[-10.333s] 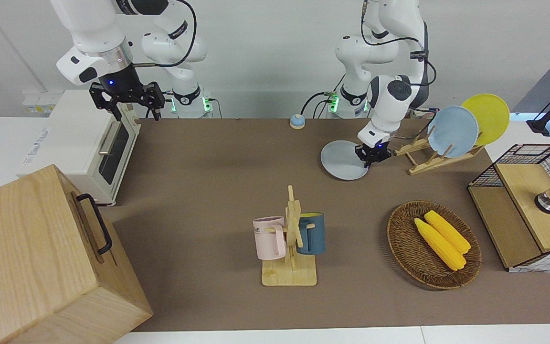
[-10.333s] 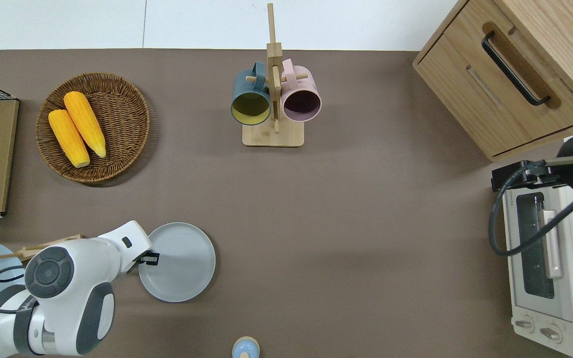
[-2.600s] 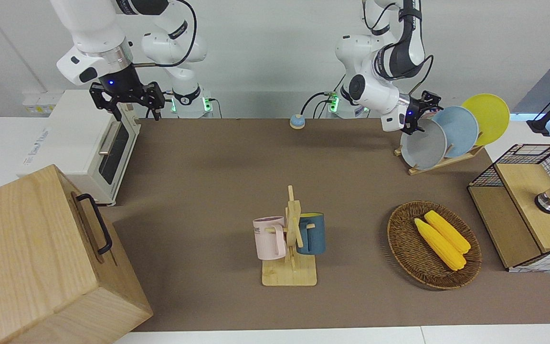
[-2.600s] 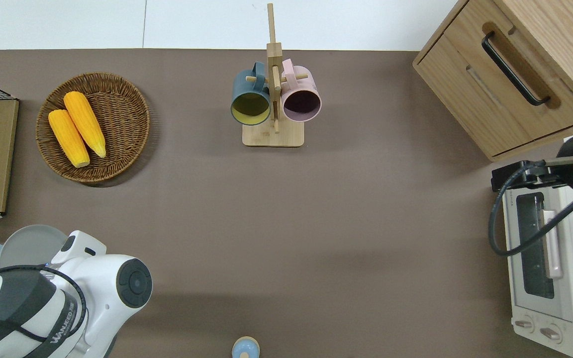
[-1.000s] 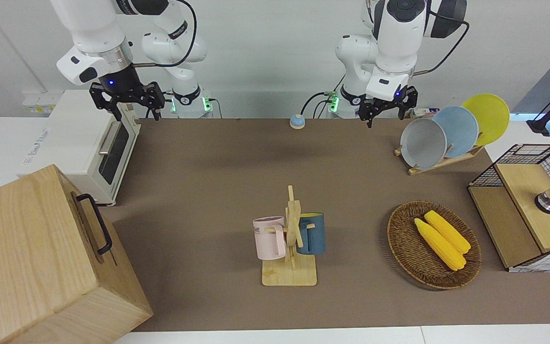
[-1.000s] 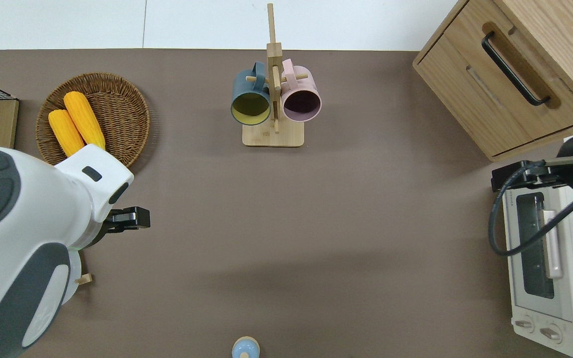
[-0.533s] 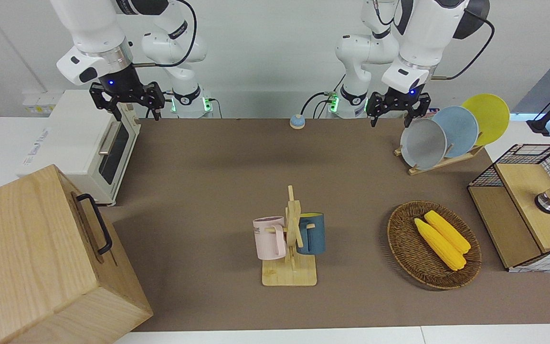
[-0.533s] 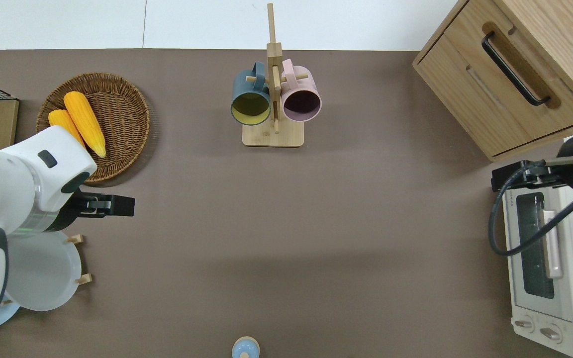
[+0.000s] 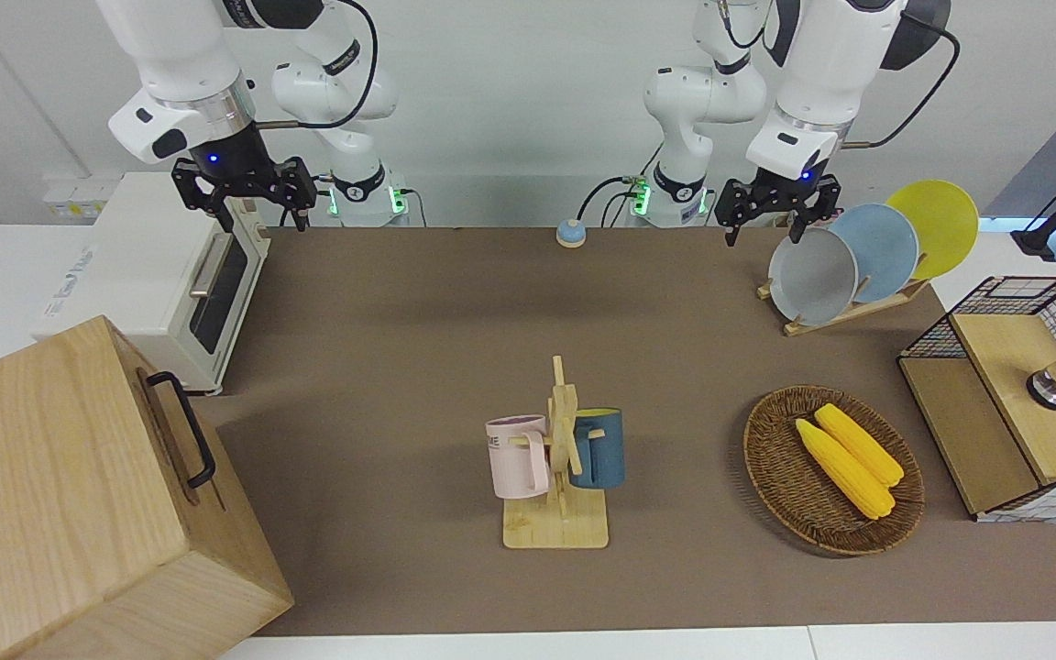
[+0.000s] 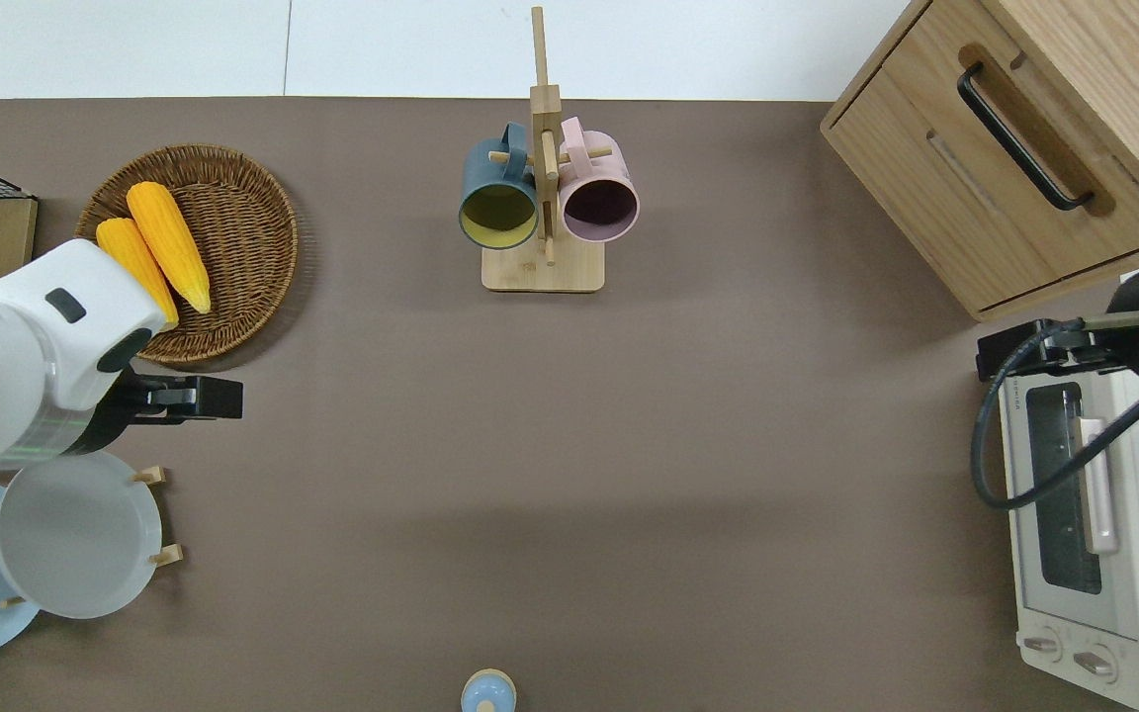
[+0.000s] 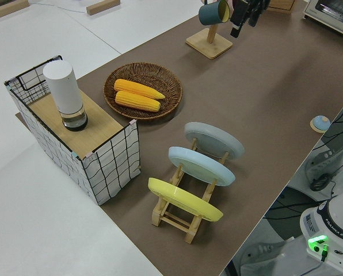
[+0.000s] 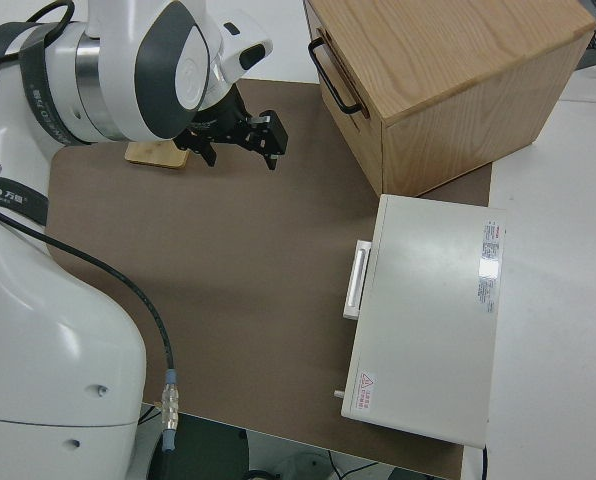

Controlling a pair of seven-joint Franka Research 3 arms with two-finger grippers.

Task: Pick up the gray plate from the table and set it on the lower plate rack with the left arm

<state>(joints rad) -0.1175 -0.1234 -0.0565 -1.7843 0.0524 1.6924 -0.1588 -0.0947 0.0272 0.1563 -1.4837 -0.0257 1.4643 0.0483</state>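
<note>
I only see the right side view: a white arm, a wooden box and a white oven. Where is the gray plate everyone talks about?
Observer: The gray plate leans in the lowest end slot of the plate rack, at the left arm's end of the table.
Operator: Is something holding it there?
Observer: No. The left gripper is open and empty, up in the air, apart from the plate.
Operator: Is the rack otherwise bare?
Observer: No, a light blue plate and a yellow plate sit in the slots higher up it.
</note>
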